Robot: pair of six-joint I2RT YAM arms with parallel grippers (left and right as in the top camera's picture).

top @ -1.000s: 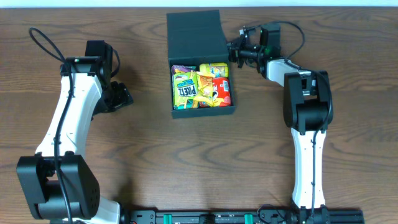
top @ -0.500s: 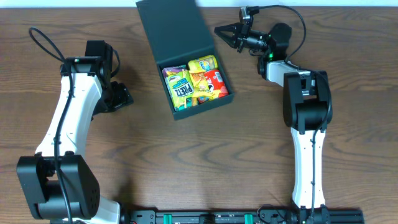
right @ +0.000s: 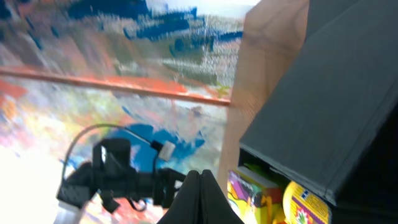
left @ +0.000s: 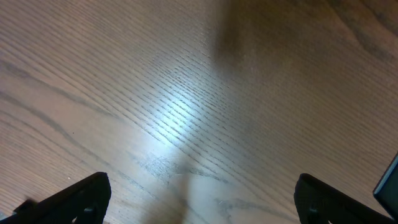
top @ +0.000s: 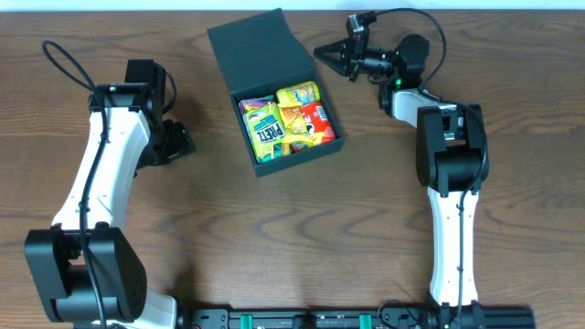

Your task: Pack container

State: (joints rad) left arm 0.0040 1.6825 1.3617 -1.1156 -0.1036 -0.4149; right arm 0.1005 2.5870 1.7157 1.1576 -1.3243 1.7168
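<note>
The container (top: 258, 53) lies just beside our clenched right jaws. Only the left wrist view shows our left jaws released.

Container (top: 298, 157) near far edge of desk, about centre, turned askew to the edges. Lid (top: 260, 53) open, behind the compartment on the far-edge side. Snack packets (top: 288, 121) inside compartment, side by side, filling it. Right gripper (top: 322, 51) just beside lid's right edge, close to far edge; contact not discernible. Left gripper (top: 179, 141) well left of container, toward left edge, over bare desk (top: 274, 238).
</note>
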